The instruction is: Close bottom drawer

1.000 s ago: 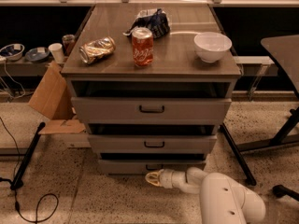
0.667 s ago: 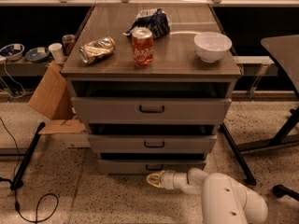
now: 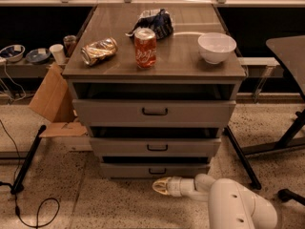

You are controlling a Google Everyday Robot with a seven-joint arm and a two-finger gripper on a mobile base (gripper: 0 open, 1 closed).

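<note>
Standing by the cabinet (image 3: 181, 56), I judged the bottom drawer (image 3: 124, 170) to be a stiff, fairly light metal box on runners, likely to slide under a steady push with no grasp needed. The flat front panel beside its small dark handle (image 3: 157, 171) looked the best place to press. It sat lowest of the three, at the very foot of the cabinet, its front seemingly out only a little. The gripper (image 3: 162, 186) hung low before it, just below and in front of the handle, near the panel but apparently apart from it. The gripper was closed.
</note>
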